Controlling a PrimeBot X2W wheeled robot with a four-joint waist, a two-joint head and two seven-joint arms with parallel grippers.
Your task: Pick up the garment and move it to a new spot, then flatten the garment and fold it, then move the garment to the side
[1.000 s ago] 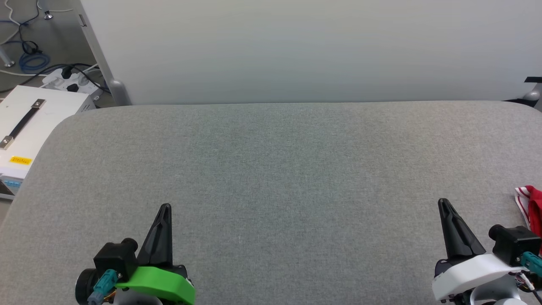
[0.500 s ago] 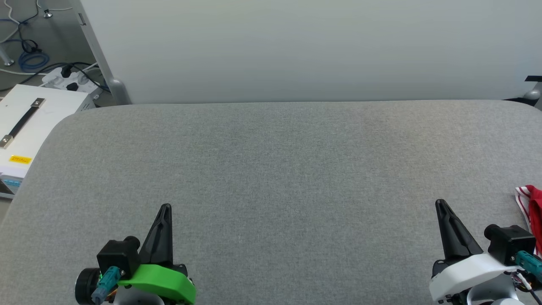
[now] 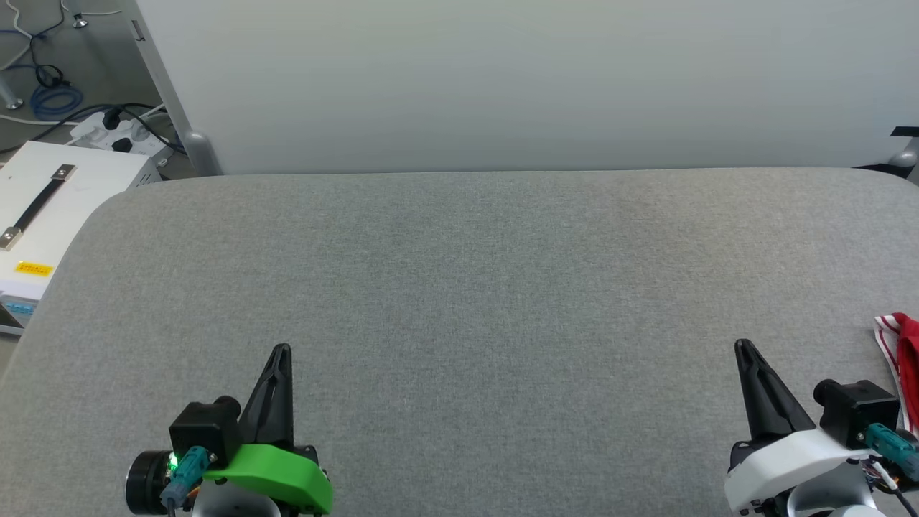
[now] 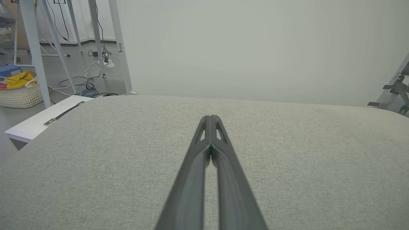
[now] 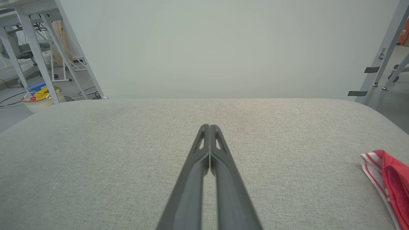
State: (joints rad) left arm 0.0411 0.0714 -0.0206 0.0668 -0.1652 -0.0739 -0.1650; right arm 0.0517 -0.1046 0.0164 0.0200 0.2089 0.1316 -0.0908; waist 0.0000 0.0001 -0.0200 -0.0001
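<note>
At the lower left of the head view, left jaws clenched on themselves, dark fingers point(image 3: 276, 395) pressed flat together, pointing up the frame from a green wrist housing point(image 3: 269, 477). Seen from the left wrist, same fingers point(image 4: 195, 179) shut tip to tip above the grey fabric tabletop point(image 4: 303, 153). At the lower right of the head view, right jaws likewise clenched on themselves, fingers point(image 3: 764, 395) rising from a white wrist housing point(image 3: 786, 456). From the right wrist, fingers point(image 5: 195, 182) closed at the tips, with a gap between them lower down.

Far over at the right edge of the tabletop, the garment point(image 3: 906, 352), lying on the fabric (just a red fold with red-and-white striped trim, the rest cut off by the frame), to the right of the right jaws and apart from the fingers. Again at the lower right of the right wrist view point(image 5: 388, 179).

Behind the tabletop, a pale partition panel point(image 3: 502, 86). Off its left end, a white case point(image 3: 64, 194) with black strap handle and yellow label, a power strip point(image 3: 118, 133), a coiled blue cable point(image 3: 50, 100). Farther back on the floor, a wicker basket point(image 4: 19, 95) holding yellow cloth.
</note>
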